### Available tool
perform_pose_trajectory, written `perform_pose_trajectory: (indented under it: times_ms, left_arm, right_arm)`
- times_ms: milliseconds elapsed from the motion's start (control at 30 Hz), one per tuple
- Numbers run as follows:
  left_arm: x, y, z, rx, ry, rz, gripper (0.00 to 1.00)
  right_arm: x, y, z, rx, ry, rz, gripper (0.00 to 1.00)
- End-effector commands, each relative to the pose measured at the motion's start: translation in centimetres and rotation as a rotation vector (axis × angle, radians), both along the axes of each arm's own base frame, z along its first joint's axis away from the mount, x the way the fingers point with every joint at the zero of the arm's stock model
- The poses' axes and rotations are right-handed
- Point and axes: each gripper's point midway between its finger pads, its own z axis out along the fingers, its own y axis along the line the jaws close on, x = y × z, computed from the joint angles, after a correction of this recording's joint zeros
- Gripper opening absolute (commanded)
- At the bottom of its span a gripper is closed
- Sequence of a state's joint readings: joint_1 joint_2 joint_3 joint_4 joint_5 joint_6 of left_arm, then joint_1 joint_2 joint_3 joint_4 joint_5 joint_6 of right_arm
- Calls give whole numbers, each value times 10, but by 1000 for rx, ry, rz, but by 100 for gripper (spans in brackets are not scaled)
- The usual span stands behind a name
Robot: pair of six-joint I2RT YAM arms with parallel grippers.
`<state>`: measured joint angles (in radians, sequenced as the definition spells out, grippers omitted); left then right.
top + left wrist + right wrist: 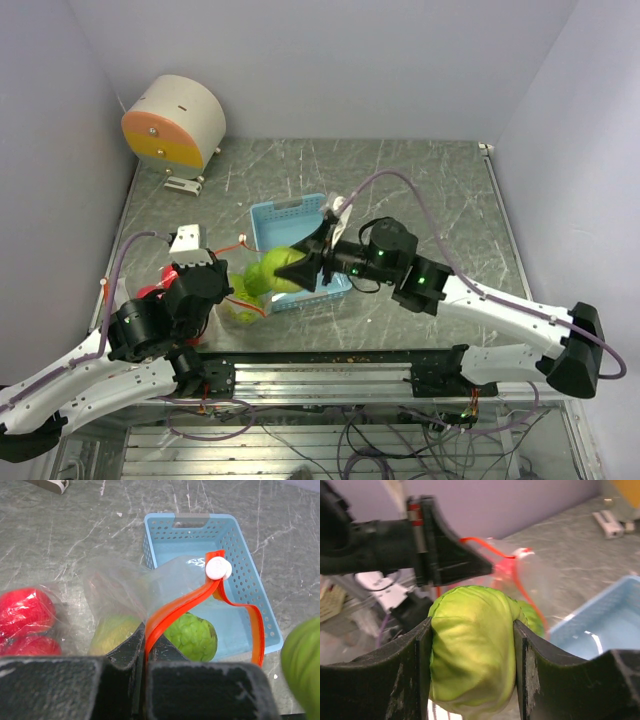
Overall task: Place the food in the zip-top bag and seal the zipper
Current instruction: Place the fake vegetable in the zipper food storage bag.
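Note:
My right gripper is shut on a soft green fruit, squeezed between both fingers and held just off the mouth of the zip-top bag. My left gripper is shut on the red-orange zipper, holding the mouth up; the strip loops open past a white slider. Through the clear plastic I see a yellow-green fruit and a bumpy green one; red fruits lie in separate plastic to the left. From above, the held fruit hangs between the bag and the basket.
A light blue basket stands just behind the bag, its inside bare in the left wrist view. A round cream and orange device sits at the back left. Walls close in the table on three sides.

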<state>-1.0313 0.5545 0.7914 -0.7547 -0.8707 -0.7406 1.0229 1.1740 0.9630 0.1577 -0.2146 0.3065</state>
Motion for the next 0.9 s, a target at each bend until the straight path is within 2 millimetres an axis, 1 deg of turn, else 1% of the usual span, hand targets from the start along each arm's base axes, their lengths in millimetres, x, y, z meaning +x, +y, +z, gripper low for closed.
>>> perform_pose_trajectory:
  times_ms: [0, 133, 300, 333, 367, 400, 533, 567, 600, 667, 700, 767, 800, 833, 867]
  left_arm:
    - [3, -2, 6, -23, -16, 10, 7]
    - [3, -5, 9, -28, -17, 4, 7]
    - [2, -6, 10, -34, -17, -1, 7]
    - [2, -5, 10, -36, -18, -2, 7]
    - [2, -6, 11, -39, -20, -3, 7]
    - [2, -5, 12, -44, -22, -2, 7]
    - [3, -9, 13, -53, -27, -15, 7]
    - [3, -10, 14, -53, -28, -17, 7]
    - [3, -11, 14, -51, -26, -19, 7]
    - [4, -12, 15, -49, -26, -20, 7]
    - [4, -12, 15, -47, -27, -20, 7]
    - [4, -13, 16, -47, -27, -23, 7]
    - [4, -13, 16, -46, -27, -23, 7]
    - [4, -13, 15, -45, -27, -22, 7]
    - [4, -12, 15, -45, -29, -19, 7]
  right_arm:
    - [-31, 32, 15, 105, -20, 172, 41]
    - [-23, 51, -3, 102, 16, 160, 41]
    - [-7, 69, -11, 97, -8, 77, 41]
    - [-4, 73, -9, 106, -9, 64, 41]
    - [0, 76, -5, 118, -7, 43, 41]
    - [4, 80, -7, 117, 0, 13, 41]
    - [27, 90, -28, 61, 15, -155, 43]
    - [35, 90, -34, 39, 16, -231, 46]
    - [40, 92, -42, 8, 20, -283, 51]
    - [45, 101, -56, -64, 26, -323, 60]
    - [46, 105, -61, -92, 33, -333, 67]
    - [44, 106, -66, -110, 36, -337, 83]
    - [42, 104, -66, -105, 34, -336, 96]
    - [39, 100, -62, -91, 28, -330, 100]
    - [36, 96, -57, -76, 19, -327, 100]
